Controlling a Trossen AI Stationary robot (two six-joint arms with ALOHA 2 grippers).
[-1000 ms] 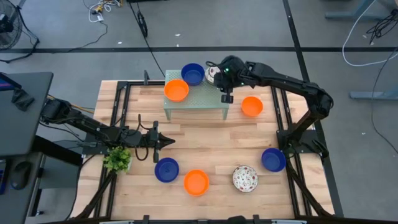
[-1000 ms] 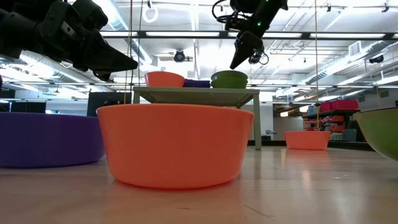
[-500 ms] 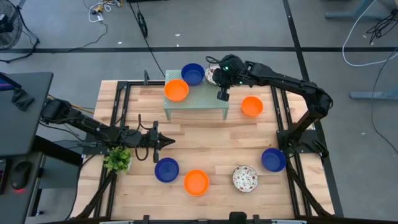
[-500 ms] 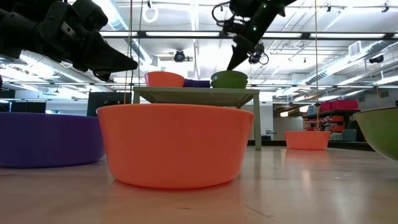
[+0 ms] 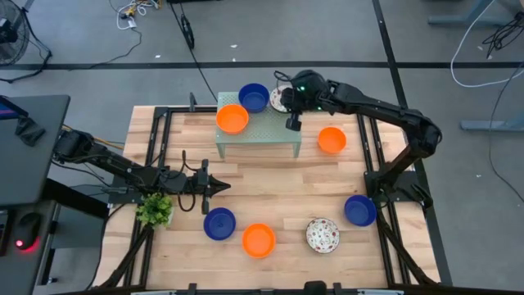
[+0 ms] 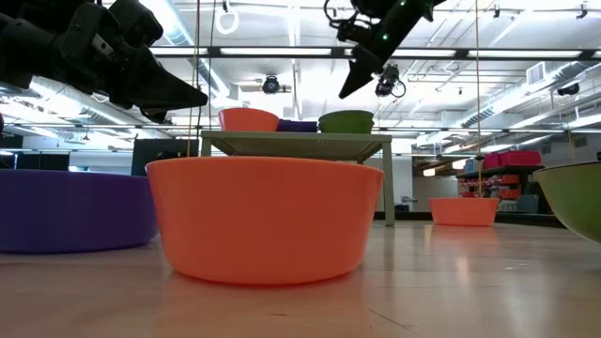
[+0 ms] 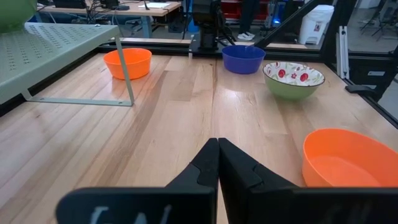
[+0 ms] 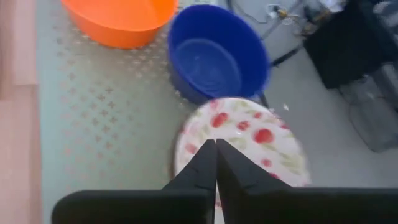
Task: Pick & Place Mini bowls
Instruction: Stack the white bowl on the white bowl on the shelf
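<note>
Since three mini bowls point(image 5: 232, 118) already crowd the mint-green stand point(image 5: 254, 133), the right tool point(image 5: 291, 123), fingers pressed together and empty, hangs above the floral bowl point(image 8: 239, 146), which seems to sit near the stand's far edge. Five more wait on the counter point(image 5: 270, 176). Beside the plant point(image 5: 154, 210), the left tool point(image 5: 219, 187) rests, also pressed together.

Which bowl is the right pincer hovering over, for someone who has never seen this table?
Find the green stand at the table's far edge. Three bowls sit on it; the right pincer, shut, hangs near the rightmost one, the floral bowl, beside a blue bowl. It alone there is white with red speckles.
</note>
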